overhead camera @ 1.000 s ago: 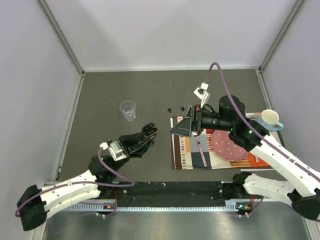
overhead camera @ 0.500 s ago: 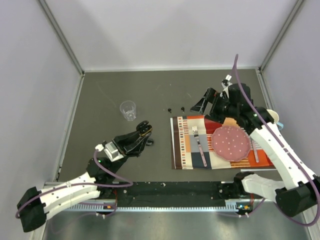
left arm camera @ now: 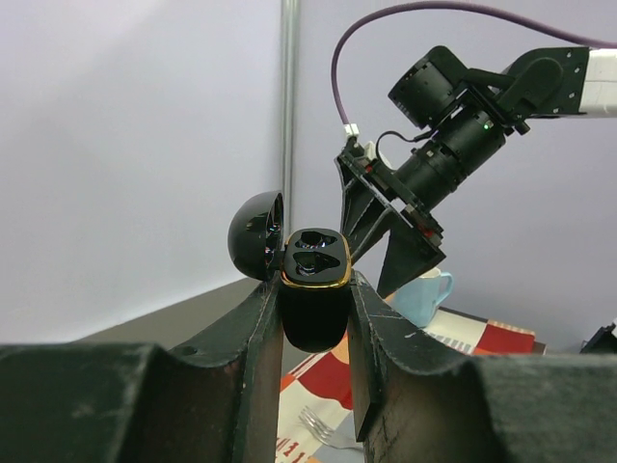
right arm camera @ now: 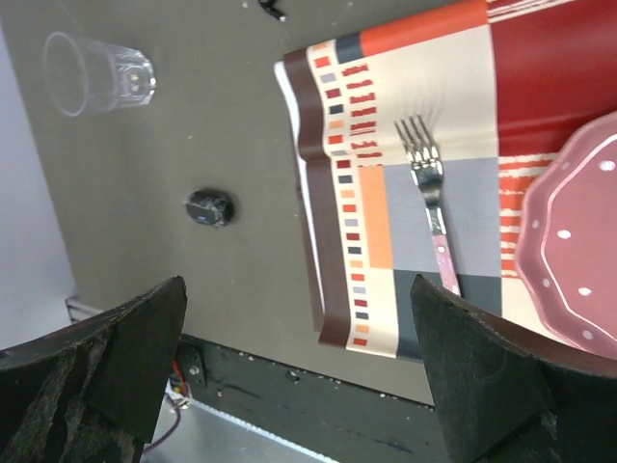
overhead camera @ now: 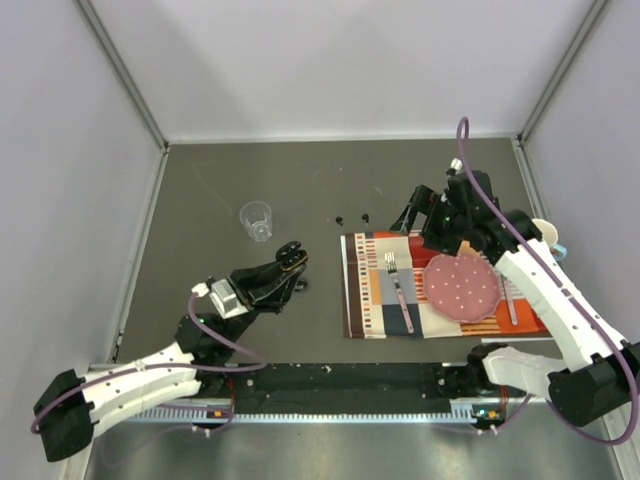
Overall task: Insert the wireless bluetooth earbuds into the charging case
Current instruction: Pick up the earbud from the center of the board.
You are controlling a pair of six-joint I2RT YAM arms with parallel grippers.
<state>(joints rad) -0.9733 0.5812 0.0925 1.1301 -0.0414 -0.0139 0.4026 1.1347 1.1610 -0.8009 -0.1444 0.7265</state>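
Two earbuds lie loose about mid-worktop, a bit toward the far edge, just off the far-left corner of the mat. Neither is in the case yet.

Your left end effector is clamped on the case, raised off the worktop left of centre toward the near edge. The lid is flipped open and the sockets face up. My read: it's held that way as a fixture, so the other arm can drop buds straight in from above.

Your right end effector is spread wide and carries nothing. It hangs over the mat's far edge, right of the buds. It looks staged for the first pick.

Hard to see:
- Buds are specks from above; can't tell orientation or which is left/right. Right wrist view clips one at its top edge, and the other isn't in it.
- Sockets look dark; can't confirm empty from that alone.
- Fingers hide the case's lower half.
- Dark round thing on the worktop between cup and near edge: can't tell what it is.
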